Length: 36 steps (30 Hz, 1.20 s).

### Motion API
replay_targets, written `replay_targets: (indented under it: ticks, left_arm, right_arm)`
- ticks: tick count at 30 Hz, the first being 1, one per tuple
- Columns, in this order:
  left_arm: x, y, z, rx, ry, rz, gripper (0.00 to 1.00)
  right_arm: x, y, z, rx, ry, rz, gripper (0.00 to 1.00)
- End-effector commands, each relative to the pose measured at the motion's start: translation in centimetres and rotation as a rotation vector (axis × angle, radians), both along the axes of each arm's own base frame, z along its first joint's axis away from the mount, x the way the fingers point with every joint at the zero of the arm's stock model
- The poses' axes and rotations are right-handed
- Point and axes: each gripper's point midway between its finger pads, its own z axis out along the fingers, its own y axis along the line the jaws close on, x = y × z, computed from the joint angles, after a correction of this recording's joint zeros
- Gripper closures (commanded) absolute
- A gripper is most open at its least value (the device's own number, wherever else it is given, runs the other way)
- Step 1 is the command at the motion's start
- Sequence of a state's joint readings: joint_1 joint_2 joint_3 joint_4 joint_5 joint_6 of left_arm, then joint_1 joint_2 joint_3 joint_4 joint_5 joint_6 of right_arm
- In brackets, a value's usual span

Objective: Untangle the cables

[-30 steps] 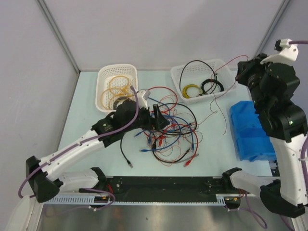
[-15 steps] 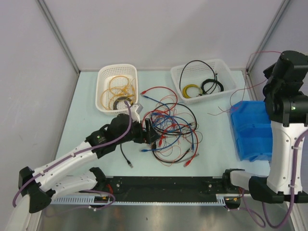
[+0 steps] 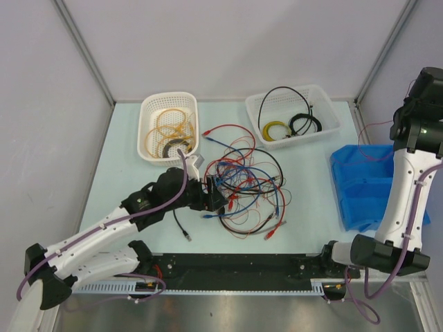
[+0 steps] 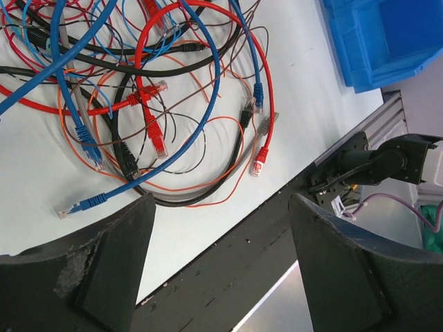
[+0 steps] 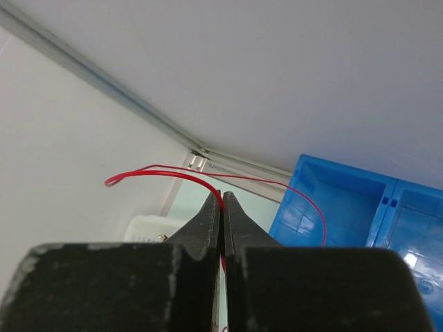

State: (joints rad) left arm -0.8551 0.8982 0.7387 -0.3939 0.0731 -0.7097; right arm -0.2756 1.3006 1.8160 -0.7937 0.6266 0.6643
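Note:
The cables (image 3: 246,185) lie in a tangled heap of red, blue, orange and black wires with plug ends in the middle of the table. My left gripper (image 3: 213,197) hovers at the heap's near-left edge. In the left wrist view it (image 4: 221,207) stands open with nothing between its fingers, and the cables (image 4: 138,104) lie just beyond them. My right arm (image 3: 415,138) is raised high at the far right. Its gripper (image 5: 222,198) is shut on a thin red wire (image 5: 159,171), which loops down (image 3: 361,135) over the blue bin.
A white basket (image 3: 144,131) with yellow-orange coils sits back left. A second white basket (image 3: 304,138) holds black and yellow coils at the back centre. A blue bin (image 3: 360,194) stands on the right. A black rail (image 3: 242,266) runs along the near edge.
My right arm has swung down and to the right, drawing the thin red wire away from the heap and over the blue bin. My left gripper has slid nearer along the heap's left side.

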Motion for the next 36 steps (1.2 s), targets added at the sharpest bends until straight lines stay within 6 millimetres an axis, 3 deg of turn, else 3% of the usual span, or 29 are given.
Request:
replay_targets:
  ticks: [1, 3, 4, 5, 9, 10, 12, 13, 15, 17, 21, 23, 24, 25, 28, 34, 36]
  left_arm:
    - [0.0, 0.1, 1.0, -0.028, -0.021, 0.003, 0.17]
    - [0.0, 0.0, 0.6, -0.018, -0.011, -0.002, 0.17]
    - [0.0, 0.0, 0.4, -0.011, -0.006, -0.003, 0.17]
    - [0.1, -0.1, 0.2, -0.002, 0.0, -0.005, 0.17]
    - [0.3, -0.2, -0.1, 0.016, 0.002, -0.008, 0.18]
    - [0.4, -0.3, -0.1, 0.012, 0.002, -0.005, 0.19]
    - [0.4, -0.7, -0.4, 0.007, 0.011, -0.011, 0.2]
    - [0.4, -0.8, -0.6, 0.007, 0.021, -0.011, 0.2]
    - [0.3, -1.1, -0.9, 0.007, 0.037, -0.02, 0.22]
    - [0.2, -1.1, -1.0, 0.011, 0.046, -0.023, 0.23]
    - [0.0, -0.5, -1.1, 0.017, 0.047, -0.006, 0.23]
    - [0.0, -0.5, -1.1, 0.013, 0.047, -0.001, 0.23]
    - [-0.1, -0.4, -1.1, 0.016, 0.051, -0.002, 0.23]
    - [-0.1, -0.4, -1.1, 0.014, 0.053, 0.0, 0.23]
    - [-0.1, -0.4, -1.2, 0.015, 0.06, 0.002, 0.23]
    - [0.0, -0.4, -1.2, 0.017, 0.063, 0.012, 0.23]
    - [0.1, -0.3, -1.2, 0.02, 0.064, 0.017, 0.23]
  right_arm:
    - [1.5, -2.1, -0.5, 0.009, -0.041, -0.065, 1.0]
    - [1.5, -2.9, -0.7, 0.004, -0.07, -0.082, 1.0]
    - [1.9, -3.1, -2.8, 0.013, -0.036, -0.071, 1.0]
    - [2.0, -3.8, -2.5, -0.003, -0.07, -0.082, 1.0]
    - [1.8, -4.6, -6.9, 0.036, 0.009, -0.095, 1.0]
    - [1.7, -4.4, -9.4, 0.062, 0.065, -0.09, 1.0]
    - [1.6, -3.6, -12.1, 0.121, 0.084, -0.093, 1.0]
    - [1.1, -3.1, -14.8, 0.158, 0.131, -0.097, 1.0]
    - [1.1, -2.5, -16.9, 0.185, 0.149, -0.094, 1.0]
    - [1.0, -2.4, -18.7, 0.186, 0.172, -0.09, 1.0]
    - [1.0, -2.8, -20.3, 0.185, 0.225, -0.089, 1.0]
    - [0.7, -3.3, -20.8, 0.199, 0.233, -0.104, 0.99]
    - [0.9, -3.2, -20.7, 0.205, 0.226, -0.095, 0.9]
    - [1.2, -3.1, -20.4, 0.204, 0.207, -0.087, 0.68]
    - [2.1, -2.2, -18.5, 0.196, 0.128, -0.038, 0.41]
    - [2.2, 1.1, -13.8, 0.227, -0.069, 0.046, 0.31]
    - [2.6, 3.5, -12.4, 0.234, -0.115, 0.123, 0.3]
